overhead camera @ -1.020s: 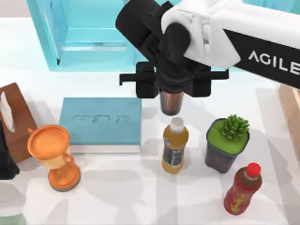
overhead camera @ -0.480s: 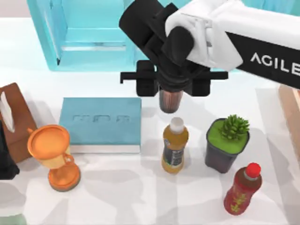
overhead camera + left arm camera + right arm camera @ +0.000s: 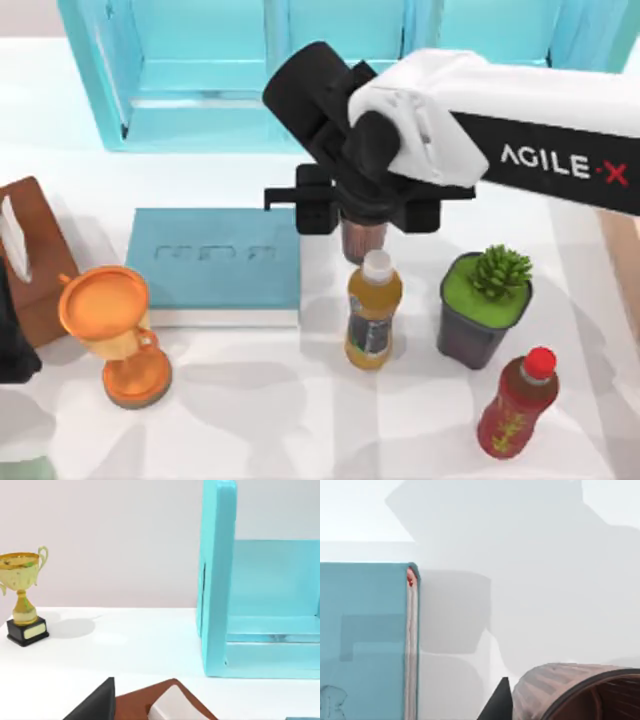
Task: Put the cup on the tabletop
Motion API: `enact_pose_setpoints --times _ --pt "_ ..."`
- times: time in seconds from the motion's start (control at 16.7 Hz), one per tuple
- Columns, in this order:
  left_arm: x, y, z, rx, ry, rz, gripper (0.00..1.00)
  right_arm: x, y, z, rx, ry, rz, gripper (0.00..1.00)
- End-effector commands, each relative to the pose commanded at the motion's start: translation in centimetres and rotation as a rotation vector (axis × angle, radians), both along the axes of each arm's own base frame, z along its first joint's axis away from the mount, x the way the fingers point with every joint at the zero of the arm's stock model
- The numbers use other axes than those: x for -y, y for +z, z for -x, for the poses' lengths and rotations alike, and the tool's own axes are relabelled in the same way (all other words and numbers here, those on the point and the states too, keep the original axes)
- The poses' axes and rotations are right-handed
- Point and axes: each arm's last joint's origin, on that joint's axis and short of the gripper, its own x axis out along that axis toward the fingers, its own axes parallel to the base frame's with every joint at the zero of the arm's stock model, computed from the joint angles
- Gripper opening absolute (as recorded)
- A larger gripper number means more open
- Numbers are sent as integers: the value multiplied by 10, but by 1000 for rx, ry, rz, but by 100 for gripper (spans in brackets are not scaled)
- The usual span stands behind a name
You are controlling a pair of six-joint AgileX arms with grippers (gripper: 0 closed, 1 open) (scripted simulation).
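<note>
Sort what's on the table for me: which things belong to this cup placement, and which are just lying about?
In the job:
- cup, held in the right end effector
- tabletop, where it goes

Lying about:
- teal book
- yellow bottle
- potted plant
- red bottle
- orange goblet
- turquoise shelf cabinet
- brown tissue box
- gold trophy

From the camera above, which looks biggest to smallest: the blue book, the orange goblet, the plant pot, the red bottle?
1. Book, clearly largest.
2. Goblet.
3. Plant pot and red bottle look about alike; I would not rank them.
</note>
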Motion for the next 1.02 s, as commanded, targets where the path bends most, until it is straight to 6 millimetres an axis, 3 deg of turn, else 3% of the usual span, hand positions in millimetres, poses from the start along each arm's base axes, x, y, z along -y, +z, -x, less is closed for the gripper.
enact_pose_setpoints --times 0.18,0.96,1.02 --pt "0 0 0 0 0 0 100 0 0 0 0 0 0 0" --pt "0 0 0 0 0 0 100 0 0 0 0 0 0 98" --pt "0 0 0 0 0 0 100 0 0 0 0 0 0 100"
